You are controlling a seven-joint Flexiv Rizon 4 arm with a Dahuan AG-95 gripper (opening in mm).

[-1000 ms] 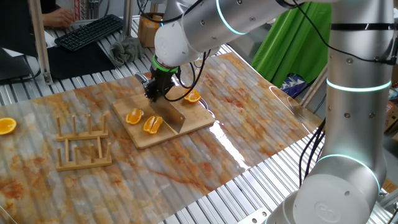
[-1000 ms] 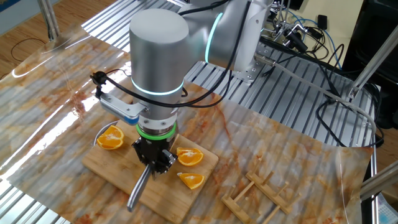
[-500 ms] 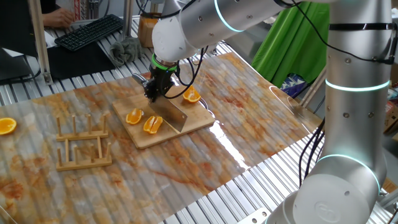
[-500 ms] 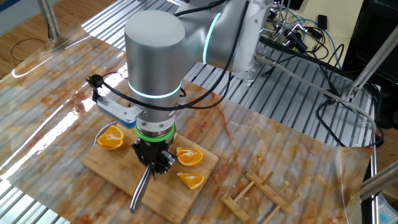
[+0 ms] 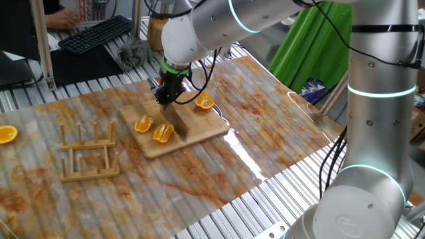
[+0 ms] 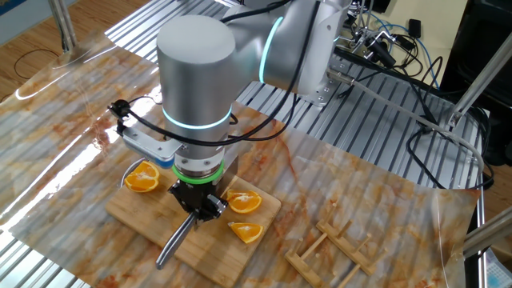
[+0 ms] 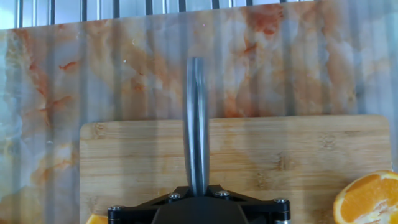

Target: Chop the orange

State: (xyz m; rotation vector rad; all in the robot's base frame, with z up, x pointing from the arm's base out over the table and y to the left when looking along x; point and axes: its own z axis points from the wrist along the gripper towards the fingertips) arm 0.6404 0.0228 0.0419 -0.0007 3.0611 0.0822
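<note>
The orange is two thin wedges (image 5: 143, 124) (image 5: 163, 133) on the wooden board (image 5: 199, 129); in the other fixed view the wedges (image 6: 244, 200) (image 6: 245, 232) lie right of the knife. My gripper (image 5: 166, 94) (image 6: 198, 205) is shut on a knife (image 5: 176, 123) (image 6: 176, 243) whose blade slants down over the board beside the nearer wedge. In the hand view the knife's handle sticks out from the gripper (image 7: 197, 202) above the board (image 7: 280, 155); a sliver of one wedge (image 7: 96, 219) shows at the bottom left.
A rounder orange half (image 5: 204, 101) (image 6: 142, 178) (image 7: 370, 199) sits on the board's other end. Another orange half (image 5: 6, 134) lies on the table at the far left. A wooden rack (image 5: 89, 156) (image 6: 336, 252) stands beside the board. A keyboard (image 5: 96, 33) lies at the back.
The knife has turned in my grip's sweep: its blade showed broadside before and now looks somewhat narrower, and its tip has swung a little across the board. The wedges have not moved.
</note>
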